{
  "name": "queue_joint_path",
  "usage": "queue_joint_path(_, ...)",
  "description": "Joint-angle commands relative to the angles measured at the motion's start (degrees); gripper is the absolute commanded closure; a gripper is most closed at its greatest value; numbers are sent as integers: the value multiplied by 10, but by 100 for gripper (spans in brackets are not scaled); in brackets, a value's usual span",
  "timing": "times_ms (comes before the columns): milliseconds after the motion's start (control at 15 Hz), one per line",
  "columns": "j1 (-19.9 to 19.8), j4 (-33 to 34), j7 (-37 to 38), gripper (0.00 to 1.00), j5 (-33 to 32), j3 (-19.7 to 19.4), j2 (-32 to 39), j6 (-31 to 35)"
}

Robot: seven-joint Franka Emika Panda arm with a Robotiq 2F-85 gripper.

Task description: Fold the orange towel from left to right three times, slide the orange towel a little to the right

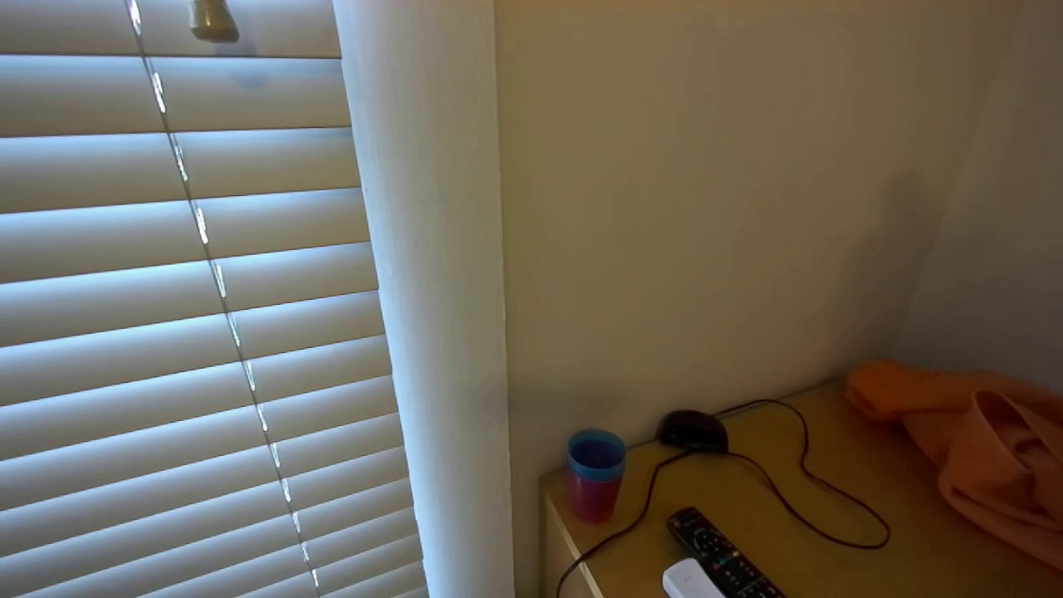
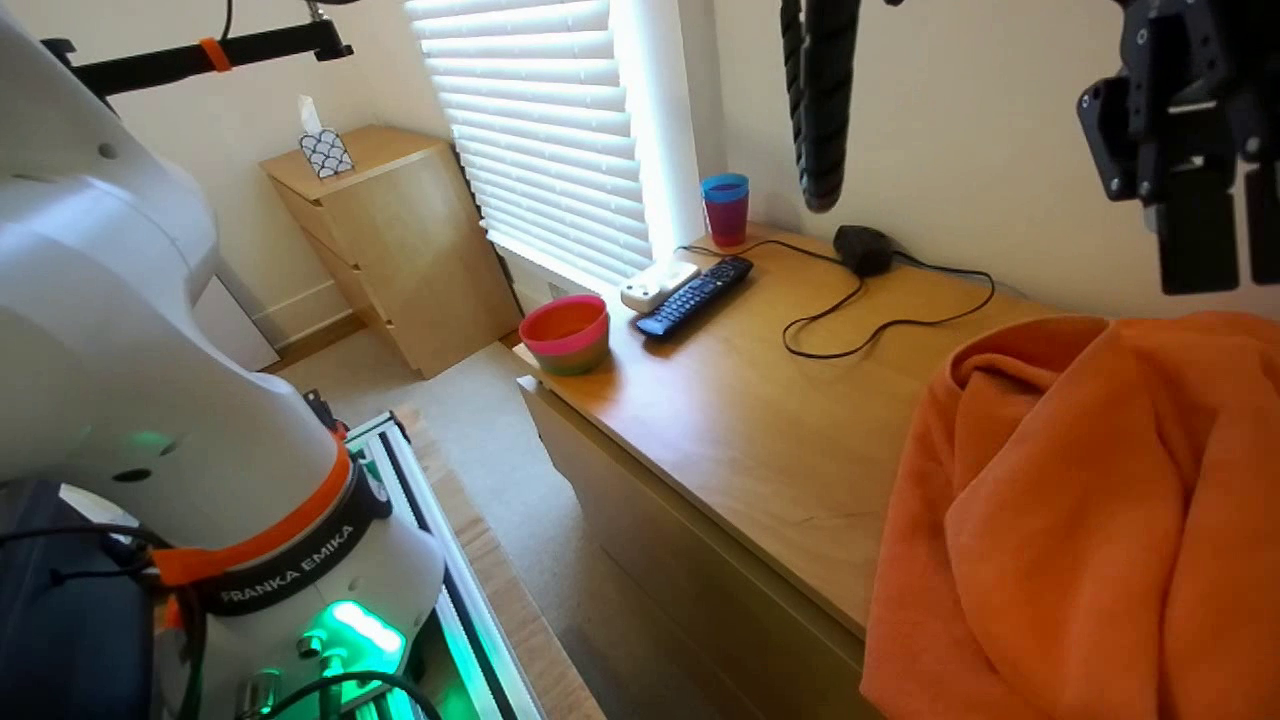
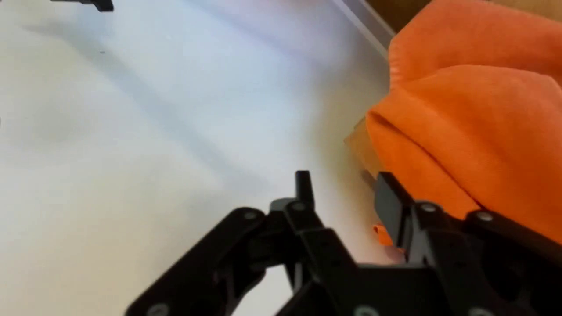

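The orange towel [image 1: 972, 432] lies rumpled at the right end of the wooden dresser top, and its right part runs out of the picture. In an exterior view the towel [image 2: 1080, 520] hangs over the front edge in loose folds. My gripper [image 2: 1240, 275] is above the towel's far part, near the wall, with fingers pointing down. In the wrist view the gripper [image 3: 342, 184] is open, with nothing between its fingers. The towel [image 3: 474, 131] fills the right side there, behind the right finger. Whether that finger touches it cannot be told.
On the dresser top [image 2: 780, 430] stand a blue-and-red cup [image 2: 726, 212], a remote [image 2: 695, 297], a white power block [image 2: 658, 285], a black adapter [image 2: 862, 250] with a looped cable, and a pink-and-green bowl [image 2: 565, 335]. A white wall [image 3: 175, 131] is close to the gripper.
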Motion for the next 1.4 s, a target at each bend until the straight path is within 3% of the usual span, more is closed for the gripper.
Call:
queue_joint_path(0, -7, 39, -84, 26, 96, 4, -4, -58)
queue_joint_path(200, 2, 54, -123, 3, 191, 14, 19, -75)
queue_joint_path(267, 4, 49, -143, 0, 217, 17, 26, -61)
queue_joint_path(467, 15, 45, -176, 0, 271, 36, 72, -38)
queue_joint_path(667, 28, 57, -100, 0, 269, 45, 135, -19)
queue_joint_path(733, 27, 42, -131, 0, 256, 44, 96, -26)
queue_joint_path(1000, 34, 54, -105, 0, 257, 44, 140, -20)
queue_joint_path(1333, 27, -17, -179, 0, 284, 56, 128, 220)
